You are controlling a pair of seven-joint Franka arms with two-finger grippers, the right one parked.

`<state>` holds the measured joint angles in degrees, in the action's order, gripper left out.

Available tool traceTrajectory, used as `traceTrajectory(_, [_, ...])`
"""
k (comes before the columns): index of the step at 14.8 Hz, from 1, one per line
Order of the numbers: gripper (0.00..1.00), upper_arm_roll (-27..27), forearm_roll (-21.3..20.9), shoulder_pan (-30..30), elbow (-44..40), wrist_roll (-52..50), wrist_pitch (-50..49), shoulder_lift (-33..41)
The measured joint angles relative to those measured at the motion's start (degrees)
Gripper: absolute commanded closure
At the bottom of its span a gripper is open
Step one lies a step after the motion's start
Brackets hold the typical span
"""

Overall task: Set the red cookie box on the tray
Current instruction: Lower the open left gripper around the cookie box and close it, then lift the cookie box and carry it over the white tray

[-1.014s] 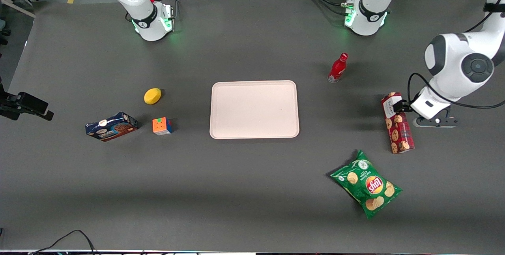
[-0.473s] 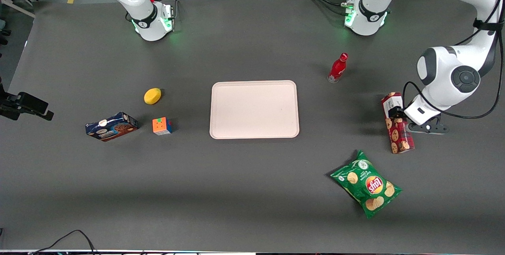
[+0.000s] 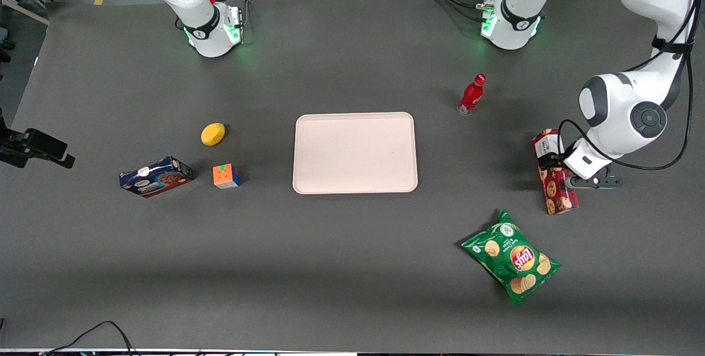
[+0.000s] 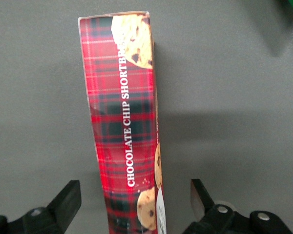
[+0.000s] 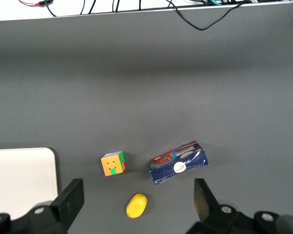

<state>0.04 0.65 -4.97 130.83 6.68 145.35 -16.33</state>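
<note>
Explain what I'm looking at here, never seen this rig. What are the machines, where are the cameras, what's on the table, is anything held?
Two Franka robot arms stand at a dark table; only one works. One picture looks down from the front; the other two come from cameras on each arm's wrist. The working arm's gripper is down over the red cookie box, a long tartan carton lying toward that arm's end of the table. Its wrist view shows the black fingers open, one on each side of the red cookie box, not touching it, so nothing is held yet. The tray, pale and flat, sits mid-table. Also there: a red bottle, a green chip bag, a yellow lemon, a puzzle cube and a blue cookie box.
</note>
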Motion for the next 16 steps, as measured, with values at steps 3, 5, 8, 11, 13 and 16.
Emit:
traceTrajectory(3, [0.0,0.0,0.23,-0.02,-0.46,0.0,0.76,-1.15])
traceTrajectory(5, [0.17,0.0,0.29,-0.02,-1.44,0.0,0.84,-2.32])
traceTrajectory(8, [0.71,0.0,0.3,-0.02,-2.3,0.0,0.85,-3.4])
traceTrajectory(11, [1.0,0.0,0.35,-0.02,-2.35,-0.34,0.71,-3.49])
traceTrajectory(13, [1.0,-0.05,0.38,-0.01,-2.39,-0.88,0.67,-3.48])
traceTrajectory(16, [1.0,-0.18,0.48,0.04,-3.13,-1.06,0.02,-3.07])
